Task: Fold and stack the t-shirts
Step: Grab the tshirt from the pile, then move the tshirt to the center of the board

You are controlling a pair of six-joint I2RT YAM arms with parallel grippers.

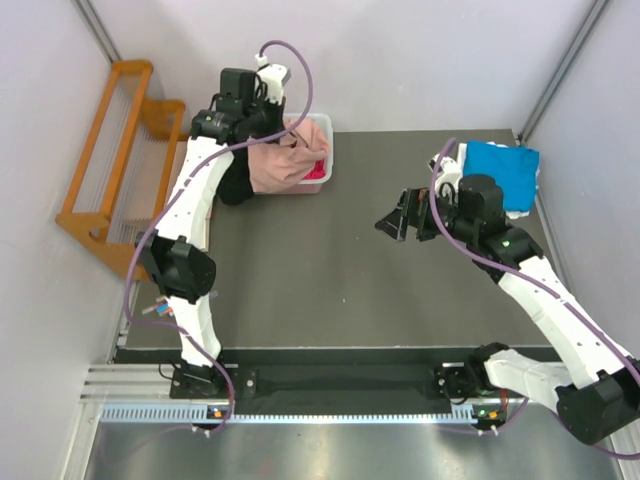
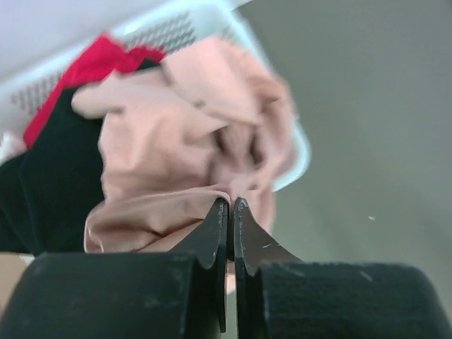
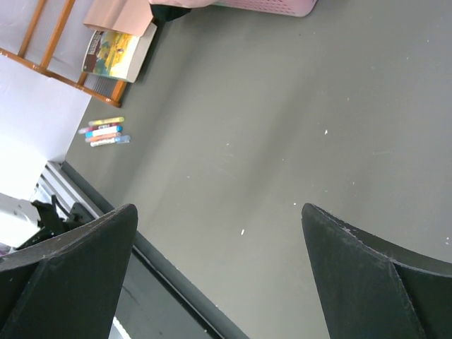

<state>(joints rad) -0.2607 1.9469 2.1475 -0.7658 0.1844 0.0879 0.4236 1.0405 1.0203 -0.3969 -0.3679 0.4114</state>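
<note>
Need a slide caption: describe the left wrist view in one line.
Left gripper shut on the salmon-pink t-shirt heaped in the white basket, beside a black shirt and a red shirt.

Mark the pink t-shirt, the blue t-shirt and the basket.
pink t-shirt (image 1: 285,165), top view, its bunched middle.
blue t-shirt (image 1: 505,160), top view, its upper middle.
basket (image 2: 162,32), left wrist view, its slatted wall.

Your pink shirt (image 2: 176,141) is a blur in the left wrist view, and the black shirt (image 2: 49,183) runs off its left edge. Right wrist view chops the basket (image 3: 275,6) at the top, and those little sticks (image 3: 104,131)? Too small to tell.
</note>
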